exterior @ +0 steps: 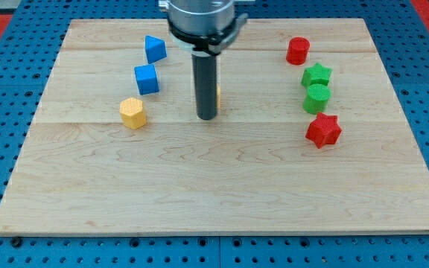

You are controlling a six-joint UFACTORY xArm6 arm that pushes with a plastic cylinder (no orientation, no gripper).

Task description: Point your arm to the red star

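Observation:
The red star (323, 130) lies at the view's right, just below a green cylinder (316, 98) and a green star (317, 74). My tip (207, 117) rests on the board near the centre, far to the left of the red star. A small yellow-orange block (217, 94) is mostly hidden behind the rod, just right of it.
A red cylinder (298, 50) stands at the upper right. Two blue blocks (155, 48) (147, 78) and a yellow hexagonal block (133, 113) lie left of my tip. The wooden board (214, 193) sits on a blue pegboard.

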